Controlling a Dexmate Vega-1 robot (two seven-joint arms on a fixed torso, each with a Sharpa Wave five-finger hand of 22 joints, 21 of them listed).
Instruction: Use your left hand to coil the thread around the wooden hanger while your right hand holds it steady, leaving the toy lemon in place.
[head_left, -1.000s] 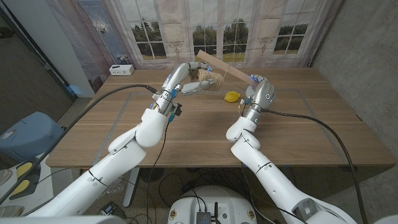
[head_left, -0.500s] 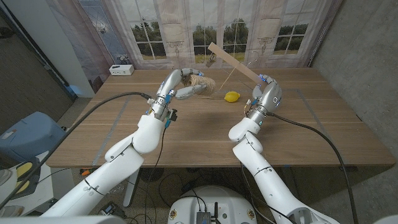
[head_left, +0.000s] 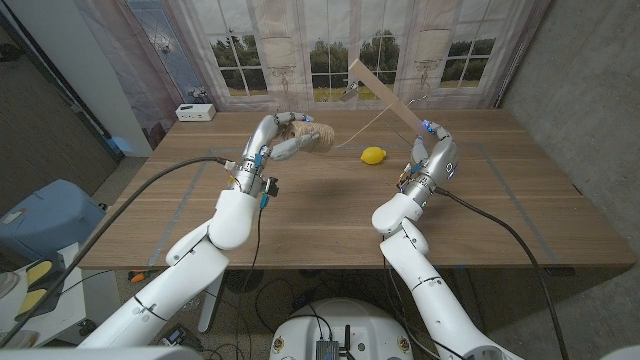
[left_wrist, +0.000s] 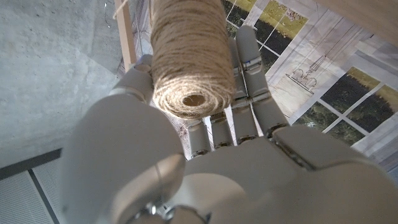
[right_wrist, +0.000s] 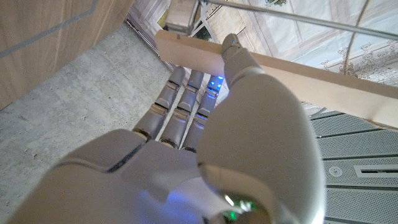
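Observation:
My left hand (head_left: 278, 137) holds a spool of tan twine (head_left: 303, 135) above the far middle of the table; in the left wrist view the spool (left_wrist: 188, 53) sits between thumb and fingers (left_wrist: 252, 81). A thin thread (head_left: 365, 128) runs from it up to the wooden hanger (head_left: 385, 90). My right hand (head_left: 432, 155) grips the hanger's lower end, holding it tilted up toward the window; the right wrist view shows the hanger's wooden bar (right_wrist: 298, 81) across my fingers (right_wrist: 186, 106). The yellow toy lemon (head_left: 373, 155) lies on the table between the hands.
The wooden table (head_left: 320, 220) stretches toward me from the hands. A small white box (head_left: 195, 112) sits at the far left corner. Curtained windows (head_left: 330, 50) stand behind the table, a concrete wall on the right.
My right hand has swung the hanger up and to the right, raising its far end. My left hand with the spool has drifted slightly left. The lemon has stayed put.

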